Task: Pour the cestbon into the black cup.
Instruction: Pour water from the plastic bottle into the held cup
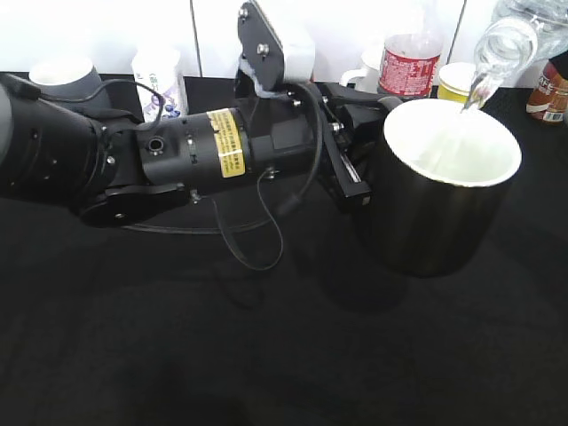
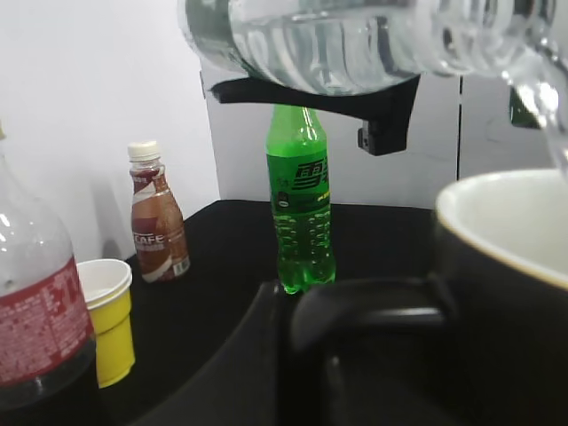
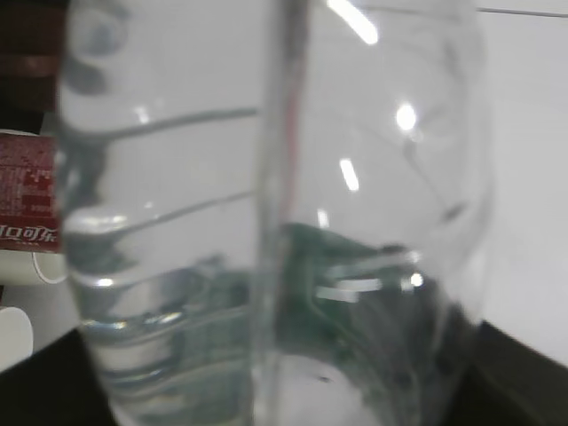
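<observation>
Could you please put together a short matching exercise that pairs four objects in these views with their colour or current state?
Objects:
1. cestbon
2. black cup
3. green bottle
4. paper cup

Descriptions:
A. yellow with a white inside, standing on the table
B. tilted in the air, water streaming out
C. upright, bright green, by the back wall
D. held by its handle in the left pincer, catching the stream

Pairs: 1-B, 2-D, 3-C, 4-A

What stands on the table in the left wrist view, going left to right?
Red-labelled cola bottle → yellow paper cup → brown cafe bottle → green soda bottle, with the tilted cestbon pouring overhead.
</observation>
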Motion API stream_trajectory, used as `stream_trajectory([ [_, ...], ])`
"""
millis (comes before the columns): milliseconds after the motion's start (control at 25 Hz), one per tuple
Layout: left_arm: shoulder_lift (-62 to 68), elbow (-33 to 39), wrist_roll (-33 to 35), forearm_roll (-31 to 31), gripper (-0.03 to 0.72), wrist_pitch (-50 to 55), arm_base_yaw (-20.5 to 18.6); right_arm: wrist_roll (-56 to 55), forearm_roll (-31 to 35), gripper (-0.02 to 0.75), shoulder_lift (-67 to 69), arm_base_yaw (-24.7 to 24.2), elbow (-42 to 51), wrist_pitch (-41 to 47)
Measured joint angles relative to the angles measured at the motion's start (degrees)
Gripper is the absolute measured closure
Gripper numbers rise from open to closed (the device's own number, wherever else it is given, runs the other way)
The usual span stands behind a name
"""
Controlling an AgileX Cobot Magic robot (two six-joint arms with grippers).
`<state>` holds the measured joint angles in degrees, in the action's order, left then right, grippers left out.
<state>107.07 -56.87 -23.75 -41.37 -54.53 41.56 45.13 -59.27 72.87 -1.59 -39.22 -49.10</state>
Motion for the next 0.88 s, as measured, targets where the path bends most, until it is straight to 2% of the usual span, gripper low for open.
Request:
stream_trajectory([
  [520,0.00,0.00,-0.38,-0.05,0.657,0.24,0.00,1.61,0.28,0.243,-0.01,0.00,-0.06,-0.40],
  [600,0.00,0.00,-0.38,0.32,0.657,0.41,0.00,-7.15,0.14,0.243,-0.01,0.00,-0.13,-0.51],
  [720,0.00,0.00,-0.38,4.13,0.657,-1.09,0.00,-26.67,-1.03,0.243,-0.01,0.00,-0.13,-0.51],
  [880,0.00,0.09,-0.38,4.40,0.657,-1.68,-0.78,-64.71,-1.20,0.243,-0.01,0.00,-0.13,-0.51],
])
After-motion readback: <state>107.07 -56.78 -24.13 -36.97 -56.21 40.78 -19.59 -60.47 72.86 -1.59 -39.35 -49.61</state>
